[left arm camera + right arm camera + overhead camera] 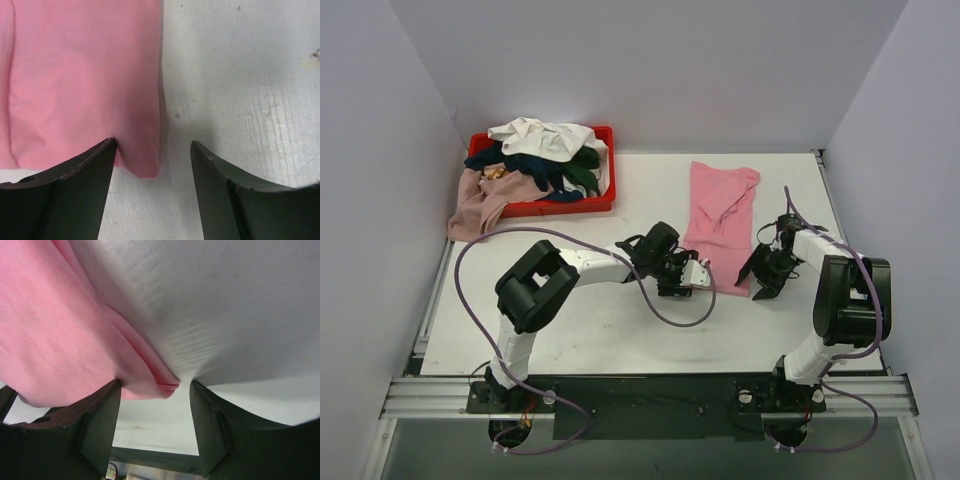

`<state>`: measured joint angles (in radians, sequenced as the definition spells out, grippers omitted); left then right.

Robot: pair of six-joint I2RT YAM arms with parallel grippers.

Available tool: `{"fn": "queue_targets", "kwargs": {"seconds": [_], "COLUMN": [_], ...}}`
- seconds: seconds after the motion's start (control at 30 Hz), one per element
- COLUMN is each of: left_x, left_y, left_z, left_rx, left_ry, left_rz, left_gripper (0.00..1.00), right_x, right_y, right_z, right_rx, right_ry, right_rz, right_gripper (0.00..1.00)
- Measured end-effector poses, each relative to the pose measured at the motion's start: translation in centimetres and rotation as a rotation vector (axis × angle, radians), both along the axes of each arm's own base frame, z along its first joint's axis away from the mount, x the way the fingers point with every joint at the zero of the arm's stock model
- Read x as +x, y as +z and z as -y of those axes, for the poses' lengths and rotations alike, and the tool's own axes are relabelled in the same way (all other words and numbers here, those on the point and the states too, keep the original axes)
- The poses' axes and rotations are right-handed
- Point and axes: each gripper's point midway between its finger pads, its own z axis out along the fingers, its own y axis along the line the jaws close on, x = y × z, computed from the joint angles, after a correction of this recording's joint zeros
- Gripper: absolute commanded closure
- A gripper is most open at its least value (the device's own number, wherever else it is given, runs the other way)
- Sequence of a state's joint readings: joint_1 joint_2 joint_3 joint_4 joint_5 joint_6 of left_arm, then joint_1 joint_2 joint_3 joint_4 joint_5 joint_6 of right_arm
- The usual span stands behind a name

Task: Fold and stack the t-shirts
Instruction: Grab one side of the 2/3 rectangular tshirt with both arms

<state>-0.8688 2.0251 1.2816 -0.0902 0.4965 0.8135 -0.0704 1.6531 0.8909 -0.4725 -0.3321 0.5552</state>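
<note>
The bright pink t-shirt [722, 222] lies in a long folded strip on the white table, right of centre. My left gripper [696, 276] is open at its near left corner; in the left wrist view the pink corner [142, 162] lies between the two fingers, untouched. My right gripper [767, 283] is open at its near right corner; in the right wrist view the folded pink edge [150, 382] sits between the fingers. The other t-shirts, white [545, 138], navy [488, 158], dark green [582, 172] and dusty mauve [475, 205], are heaped in and over the tray.
The red plastic tray [565, 206] stands at the back left of the table [570, 330]. The mauve shirt spills over its left side. White walls close in the back and both sides. Purple cables loop from both arms.
</note>
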Motion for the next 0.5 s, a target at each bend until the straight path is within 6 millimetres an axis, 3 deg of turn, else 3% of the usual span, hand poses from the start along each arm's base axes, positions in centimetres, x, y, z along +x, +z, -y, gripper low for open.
{"fn": "queue_targets", "kwargs": {"seconds": [0.03, 0.1, 0.2, 0.23, 0.27, 0.3, 0.5], "left_x": [0.0, 0.01, -0.02, 0.02, 0.07, 0.12, -0.18], "left_y": [0.04, 0.1, -0.1, -0.21, -0.25, -0.3, -0.21], "left_z": [0.18, 0.55, 0.68, 0.6, 0.59, 0.55, -0.01], "left_rx": [-0.007, -0.019, -0.021, -0.02, -0.018, -0.015, 0.04], "left_ry": [0.001, 0.003, 0.007, 0.01, 0.012, 0.013, -0.007], "left_rz": [0.012, 0.029, 0.046, 0.048, 0.053, 0.06, 0.083], "left_gripper": [0.35, 0.52, 0.71, 0.85, 0.96, 1.0, 1.0], "right_x": [-0.05, -0.16, -0.58, -0.71, -0.88, -0.91, -0.93], "right_y": [0.01, 0.01, -0.1, -0.25, -0.4, -0.53, -0.37], "right_z": [-0.14, -0.37, -0.68, -0.68, -0.79, -0.84, -0.62], "right_rx": [0.008, 0.022, 0.039, 0.039, 0.045, 0.05, 0.056], "right_ry": [-0.003, -0.014, -0.02, -0.022, -0.024, -0.029, -0.021], "right_rz": [-0.001, -0.001, -0.006, -0.011, -0.021, -0.028, -0.025], "right_gripper": [0.48, 0.53, 0.81, 0.93, 0.97, 1.0, 1.0]}}
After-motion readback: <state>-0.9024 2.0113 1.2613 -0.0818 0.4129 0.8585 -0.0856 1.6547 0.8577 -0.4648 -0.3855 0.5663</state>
